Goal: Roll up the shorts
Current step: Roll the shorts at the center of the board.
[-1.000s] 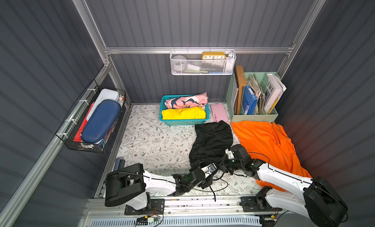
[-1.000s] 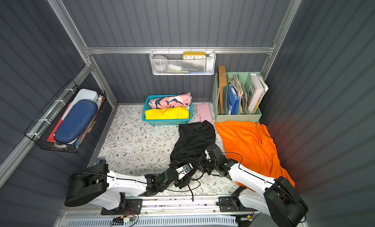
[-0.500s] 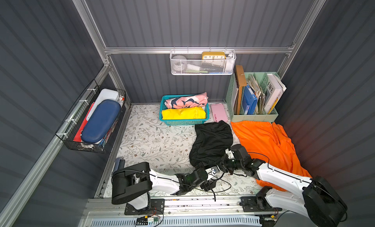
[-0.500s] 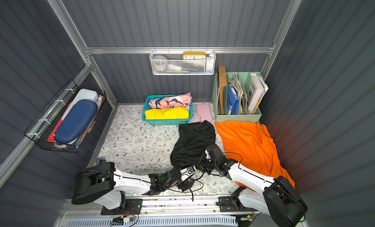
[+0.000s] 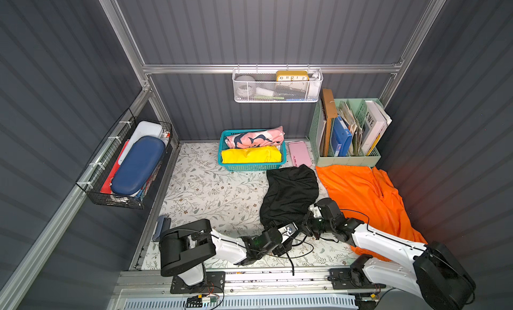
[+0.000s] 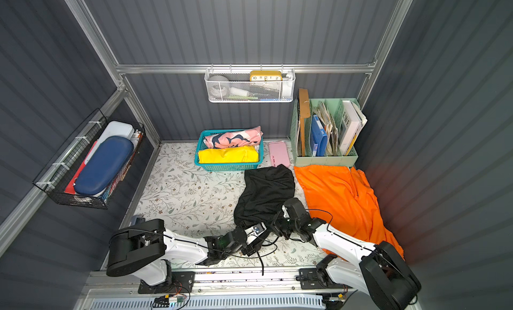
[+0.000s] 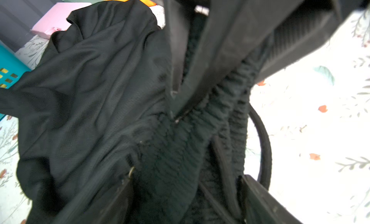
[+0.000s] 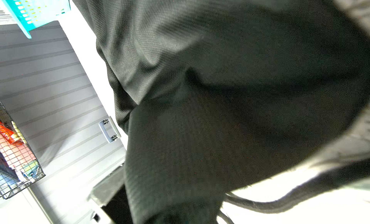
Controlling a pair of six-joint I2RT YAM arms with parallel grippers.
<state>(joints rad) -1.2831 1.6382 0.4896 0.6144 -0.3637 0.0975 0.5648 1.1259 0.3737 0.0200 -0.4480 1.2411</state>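
Shorts waistband (image 7: 220, 112), right claw (image 7: 174, 106) pinching it — left wrist view only

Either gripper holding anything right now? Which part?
Right gripper pinches the black shorts at the elastic waistband. Left gripper straddles the same waistband, jaws open, not gripping yet.

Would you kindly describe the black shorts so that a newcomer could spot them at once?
On the flowered mat, find the teal basket at the back. The black shorts lie crumpled just in front of its right corner. Unlike the orange shorts beside them, they are black, with a gathered waistband at the near end.
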